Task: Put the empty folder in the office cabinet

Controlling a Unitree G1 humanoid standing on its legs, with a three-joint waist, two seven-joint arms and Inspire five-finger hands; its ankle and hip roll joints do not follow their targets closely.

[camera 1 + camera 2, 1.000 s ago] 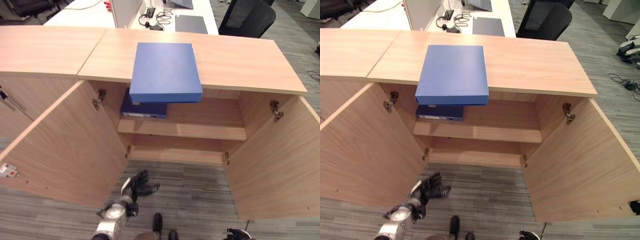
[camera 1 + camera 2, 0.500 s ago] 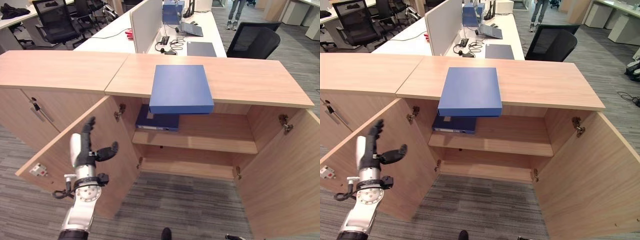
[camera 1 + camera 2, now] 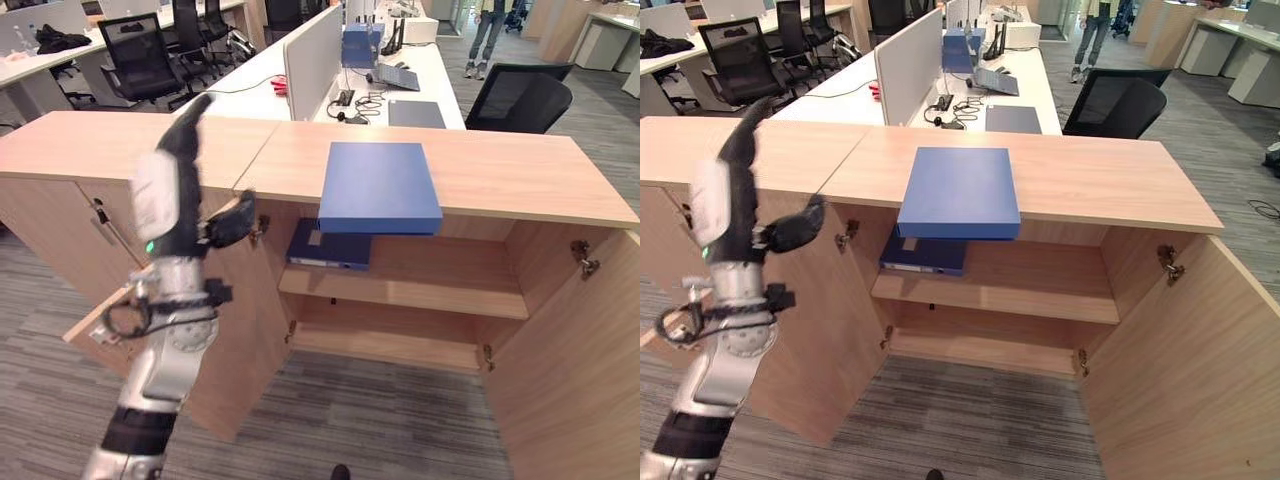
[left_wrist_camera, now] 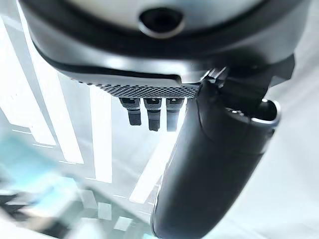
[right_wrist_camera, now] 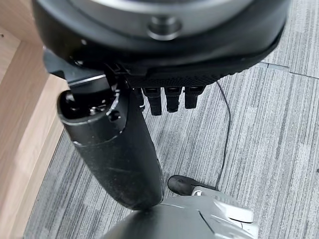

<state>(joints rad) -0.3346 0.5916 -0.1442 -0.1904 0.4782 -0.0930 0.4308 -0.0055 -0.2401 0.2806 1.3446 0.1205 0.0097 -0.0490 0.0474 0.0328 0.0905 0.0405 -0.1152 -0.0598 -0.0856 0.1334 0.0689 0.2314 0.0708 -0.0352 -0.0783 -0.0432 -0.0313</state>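
Flat blue folder [image 3: 379, 186] overhanging the cabinet [image 3: 520, 180] top; left hand [image 3: 175, 190] raised, fingers straight, empty.

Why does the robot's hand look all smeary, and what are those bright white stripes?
In the left eye view the raised left hand is smeared by motion blur, while the blue folder on the cabinet top is sharp. In the left wrist view the white stripes look like glaring ceiling lights, washed out and out of focus.

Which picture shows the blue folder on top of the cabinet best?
The right eye view: the blue folder lies whole on the cabinet top, its front edge overhanging the open shelf. The left eye view shows it equally whole. The wrist views show the hands instead.
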